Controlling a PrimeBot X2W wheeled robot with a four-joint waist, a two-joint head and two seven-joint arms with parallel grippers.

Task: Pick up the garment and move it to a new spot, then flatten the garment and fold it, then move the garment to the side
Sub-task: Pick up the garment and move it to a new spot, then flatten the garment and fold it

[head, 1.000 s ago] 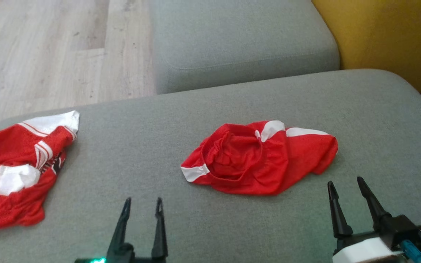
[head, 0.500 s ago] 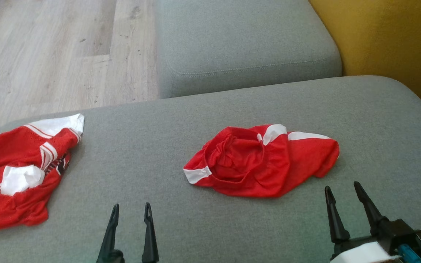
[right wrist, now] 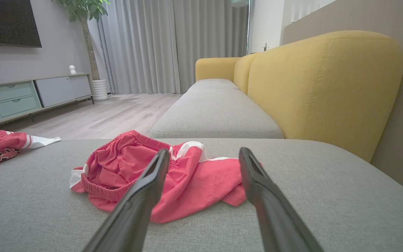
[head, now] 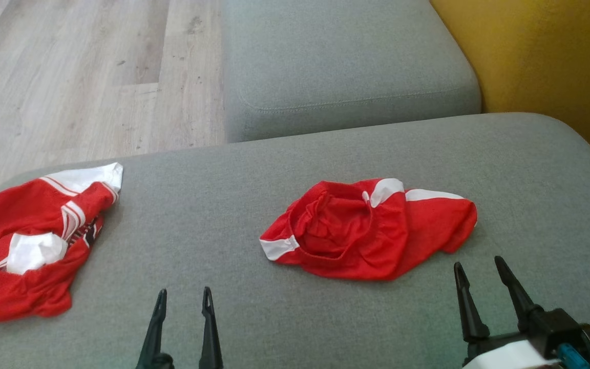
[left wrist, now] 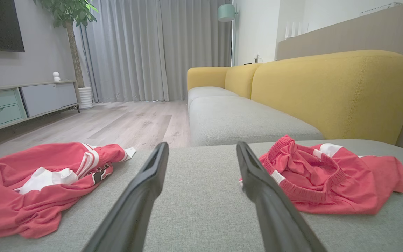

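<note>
A crumpled red garment (head: 372, 230) with white stripes and an elastic waistband lies in the middle of the grey cushion (head: 213, 215). It also shows in the left wrist view (left wrist: 327, 178) and the right wrist view (right wrist: 194, 178). My right gripper (head: 478, 262) stands open just short of the garment's near right edge, and its own camera shows the gripper (right wrist: 204, 151) with the fabric beyond its open fingers. My left gripper (head: 184, 292) is open over bare cushion to the garment's near left, apart from it; its wrist view shows the gripper (left wrist: 202, 145) holding nothing.
A second red and white garment (head: 28, 241) lies bunched at the cushion's left end. Beyond are another grey seat cushion (head: 346, 61), a yellow backrest (head: 541, 56) at the right and wooden floor (head: 85, 77) at the far left.
The head camera has shifted, so the whole picture slid slightly down. My left gripper has drawn back and a little left. The garments and the right gripper stay as they were.
</note>
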